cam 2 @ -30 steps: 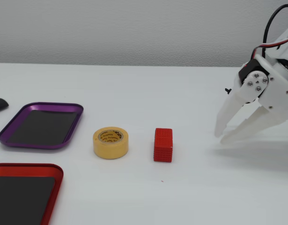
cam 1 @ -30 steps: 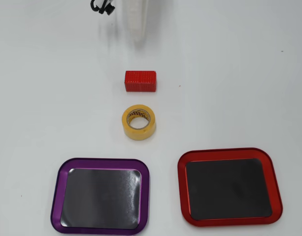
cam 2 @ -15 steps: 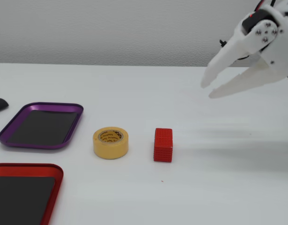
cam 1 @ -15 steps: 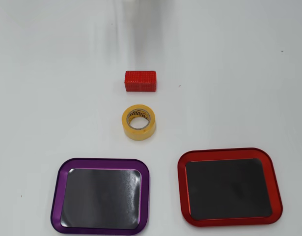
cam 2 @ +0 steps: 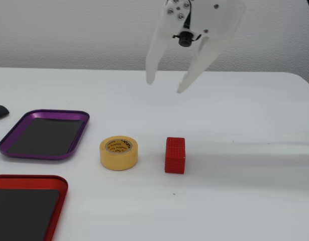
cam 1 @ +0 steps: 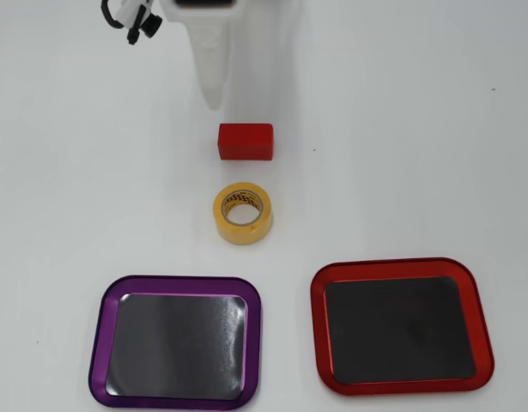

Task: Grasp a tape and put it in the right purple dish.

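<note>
Red-rimmed tray (cam 2: 24, 201): nearest you in the fixed view, at the lower left corner, empty. You do not want this one.

Purple dish (cam 2: 46, 134): just behind the red-rimmed tray in the fixed view, empty, its dark floor bare. In the overhead view it sits at the lower left (cam 1: 175, 340), so do not trust the word "right" in the task; go by the colour.

Tape (cam 2: 118, 152): your target lies flat on the table, core facing up, between the purple dish and the red block, touching neither. In the overhead view (cam 1: 243, 213) it is just below the block.

Handling: you can expect a light, stiff ring with smooth sides that could slip. Your best hold is likely one finger down the hollow core and one outside the wall, or both across the outer width.

Red block (cam 2: 175, 155): stands just beside the tape; keep your fingers clear of it as you come down.

Table (cam 2: 244, 201): white, otherwise bare around the tape.

Gripper (cam 2: 165, 87): farthest back and well above the table, fingers spread apart, holding nothing. You have not yet begun the descent.
</note>
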Motion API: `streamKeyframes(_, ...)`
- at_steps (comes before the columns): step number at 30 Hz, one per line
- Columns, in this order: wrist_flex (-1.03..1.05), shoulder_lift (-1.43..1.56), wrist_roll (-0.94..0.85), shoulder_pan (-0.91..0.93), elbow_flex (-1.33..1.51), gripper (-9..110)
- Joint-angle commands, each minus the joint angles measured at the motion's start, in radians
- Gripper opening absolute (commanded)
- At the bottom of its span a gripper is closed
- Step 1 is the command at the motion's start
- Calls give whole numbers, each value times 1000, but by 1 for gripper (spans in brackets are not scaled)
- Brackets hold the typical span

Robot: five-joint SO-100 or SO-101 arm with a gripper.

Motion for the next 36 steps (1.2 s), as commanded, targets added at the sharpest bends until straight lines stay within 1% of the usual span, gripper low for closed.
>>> streamKeyframes(1,8,-52,3,-3,-104,14)
streamKeyframes(6,-6,-124,3,-9,-103,14)
streamKeyframes(18,-101,-222,11,-160,-101,14)
streamKeyframes(21,-126,-253,35,-160,-101,14)
streamKeyframes(36,-190,-377,32,-155,-100,14)
